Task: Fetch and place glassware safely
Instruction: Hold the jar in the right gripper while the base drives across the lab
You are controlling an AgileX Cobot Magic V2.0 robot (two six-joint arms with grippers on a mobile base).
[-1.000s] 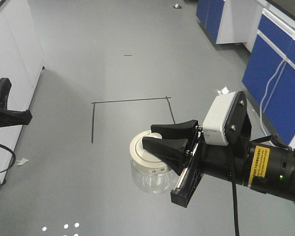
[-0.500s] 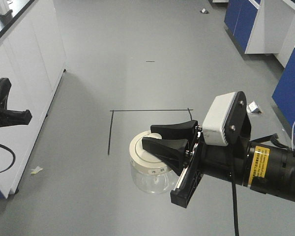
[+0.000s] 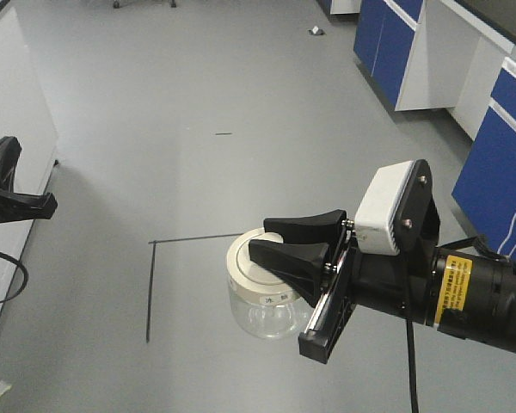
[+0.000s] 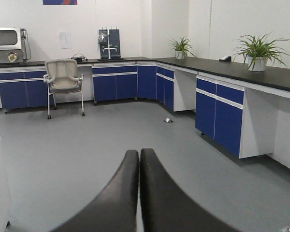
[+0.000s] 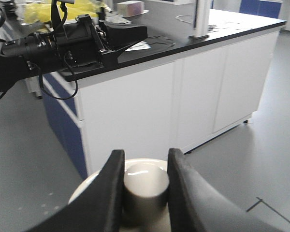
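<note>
Floor (image 3: 198, 86): grey, smooth, marked with thin black tape lines (image 3: 189, 240) meeting at a right angle. Walls (image 4: 125, 19): white. A black counter (image 4: 280, 77) turns one corner above blue-fronted cabinets (image 4: 116, 86). One potted plant (image 4: 181, 47) stands by that inner corner, and a second (image 4: 258, 48) on the right run. A pale mesh chair (image 4: 64, 79) stands before the back run's front edge. A white island bench (image 5: 198, 96) carries a black top.

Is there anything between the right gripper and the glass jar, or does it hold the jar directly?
Nothing visible stands between them. The right gripper is shut on the lid knob of the glass jar, its fingers touching the knob directly.
</note>
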